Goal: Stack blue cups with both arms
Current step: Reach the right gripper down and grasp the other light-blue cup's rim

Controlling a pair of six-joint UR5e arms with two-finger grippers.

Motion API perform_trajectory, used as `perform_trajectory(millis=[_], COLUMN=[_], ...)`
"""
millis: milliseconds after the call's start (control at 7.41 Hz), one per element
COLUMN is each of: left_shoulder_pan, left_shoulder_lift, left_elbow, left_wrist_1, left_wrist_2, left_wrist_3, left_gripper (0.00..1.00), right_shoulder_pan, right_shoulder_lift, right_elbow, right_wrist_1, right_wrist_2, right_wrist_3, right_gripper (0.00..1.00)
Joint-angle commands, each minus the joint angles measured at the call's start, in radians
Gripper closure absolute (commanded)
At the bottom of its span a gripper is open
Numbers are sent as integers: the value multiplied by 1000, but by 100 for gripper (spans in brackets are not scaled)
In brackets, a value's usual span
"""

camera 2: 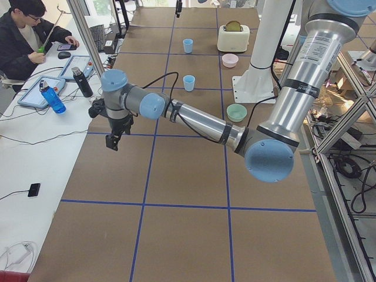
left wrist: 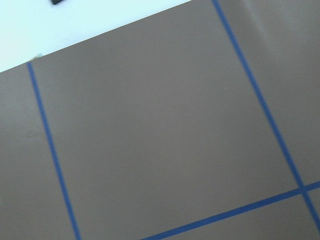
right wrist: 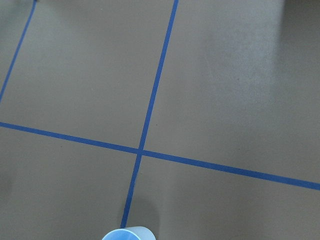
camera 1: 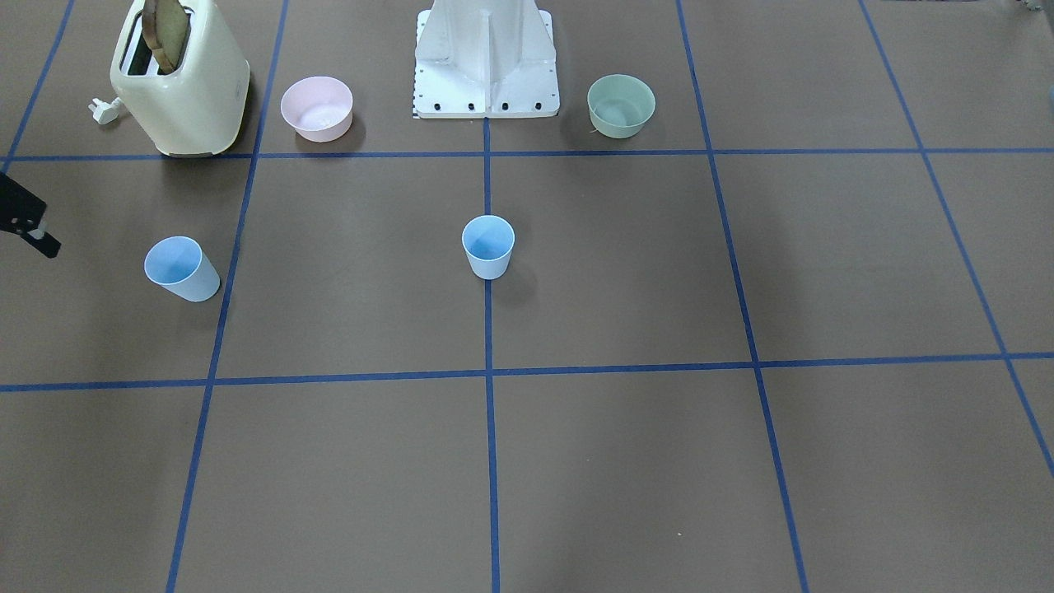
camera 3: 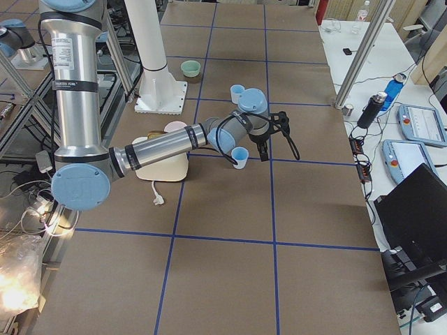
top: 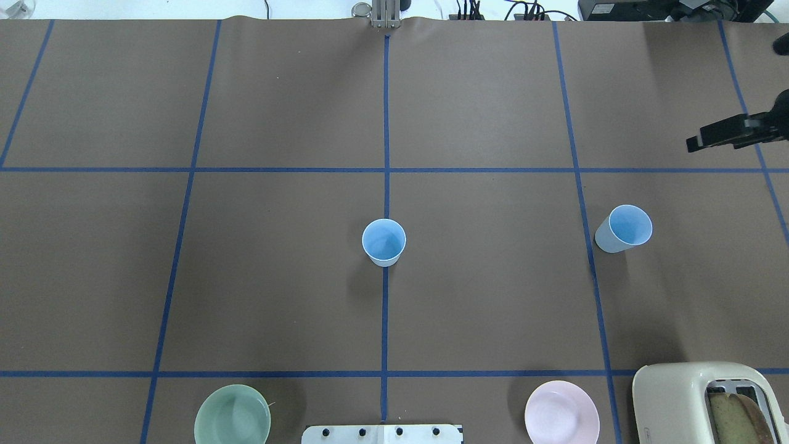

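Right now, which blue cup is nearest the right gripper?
The blue cup on the toaster's side; the other cup, on the centre line, is farther from the right gripper.

The surface (camera 1: 626, 272) is plain matt brown, ruled into a grid by blue tape lines (camera 1: 487, 461). The central cup (camera 1: 488, 246) and the second cup (camera 1: 181, 268) are light blue, deeper blue inside, paler outside, no pattern. The pink bowl (camera 1: 317, 108) is pale pink; the green bowl (camera 1: 621, 105), muted sage. The toaster (camera 1: 198, 91) is cream with dark slots, the toast (camera 1: 165, 37) brown. The pedestal base (camera 1: 486, 58) is white. The left arm (camera 2: 200, 120) and right arm (camera 3: 167, 146) show grey tubes, light-blue joint caps, black cables.
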Motion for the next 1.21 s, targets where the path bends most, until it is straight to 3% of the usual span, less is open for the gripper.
perform_trajectory(millis=[0, 270, 675, 810, 1079], left_shoulder_pan=[-87, -135, -135, -135, -135], left_shoulder_lift=[53, 121, 139, 139, 159], left_elbow=[149, 120, 116, 116, 106], left_wrist_1=[13, 4, 4, 4, 3], left_wrist_2=[24, 25, 26, 26, 26], left_wrist_3=[133, 130, 130, 130, 130], left_gripper=[1, 1, 1, 1, 1], right_shoulder_pan=[-146, -189, -269, -283, -284], right_shoulder_lift=[17, 11, -6, -5, -15], right_elbow=[5, -24, -40, -50, -49], right_wrist_1=[-76, -78, -78, -76, -76], right_wrist_2=[-160, -167, -172, -172, -166], right_wrist_3=[37, 13, 11, 11, 10], right_gripper=[0, 1, 12, 26, 100])
